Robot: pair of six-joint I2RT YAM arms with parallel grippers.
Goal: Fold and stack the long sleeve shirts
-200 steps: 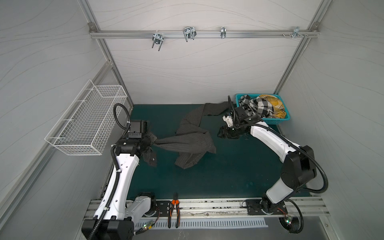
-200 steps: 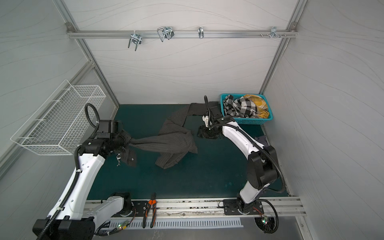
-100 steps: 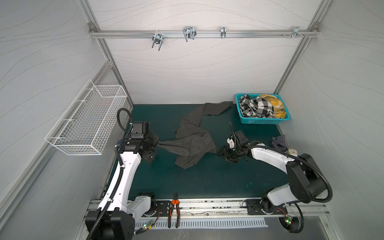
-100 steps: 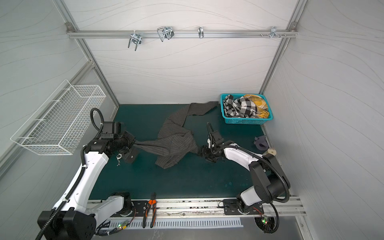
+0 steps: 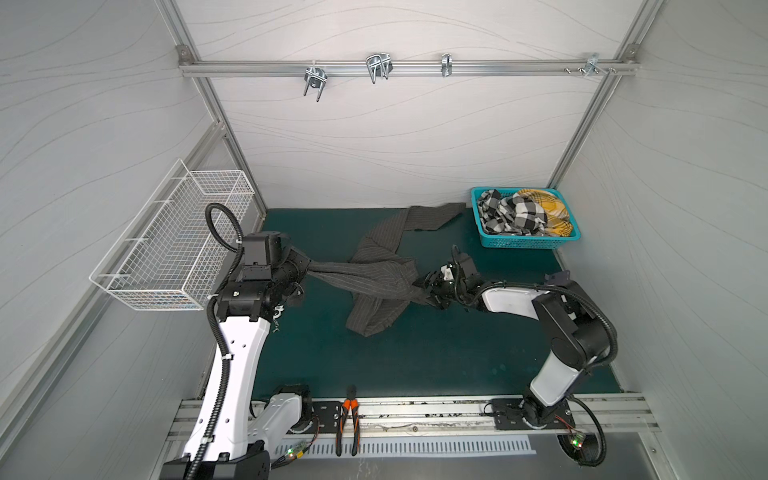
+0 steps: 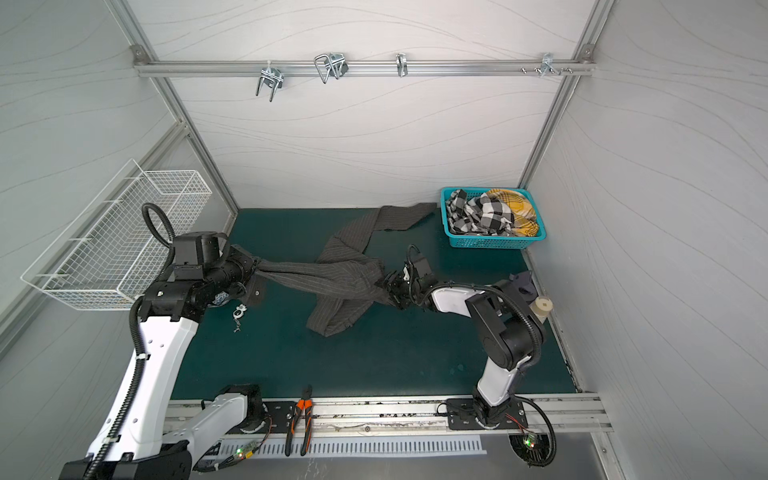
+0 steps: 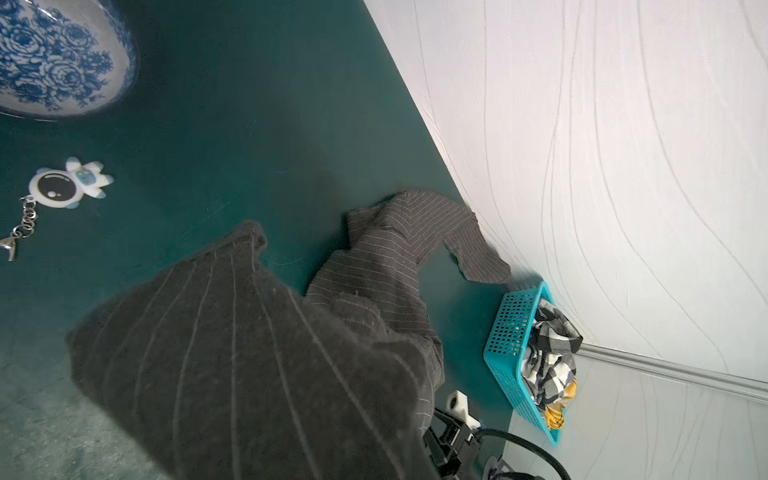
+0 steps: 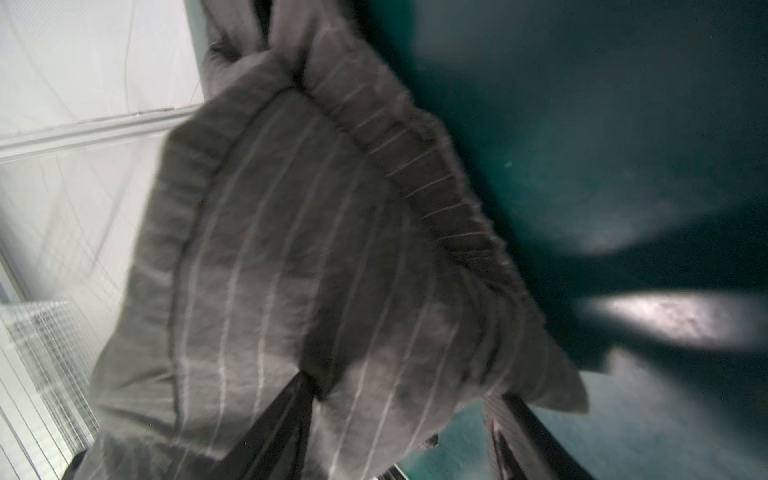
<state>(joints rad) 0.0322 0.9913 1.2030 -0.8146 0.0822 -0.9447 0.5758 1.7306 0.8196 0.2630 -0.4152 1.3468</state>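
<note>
One of the long sleeve shirts, dark grey with thin pale pinstripes, lies crumpled mid-mat, and one sleeve trails toward the back wall. My left gripper is shut on its left end and holds that cloth off the mat. In the left wrist view the shirt hides the jaws. My right gripper is at the shirt's right edge. Its fingers stand part open, with the striped cloth bunched between them.
A teal basket of checkered and yellow clothes sits at the back right. A white wire basket hangs on the left wall. A blue-patterned bowl and an astronaut keychain lie near the left arm. Pliers rest on the front rail.
My right gripper came from beside the teal basket toward the front, then left into the shirt's right edge. The left gripper shifted slightly, still shut on the cloth, which now stretches between both grippers.
</note>
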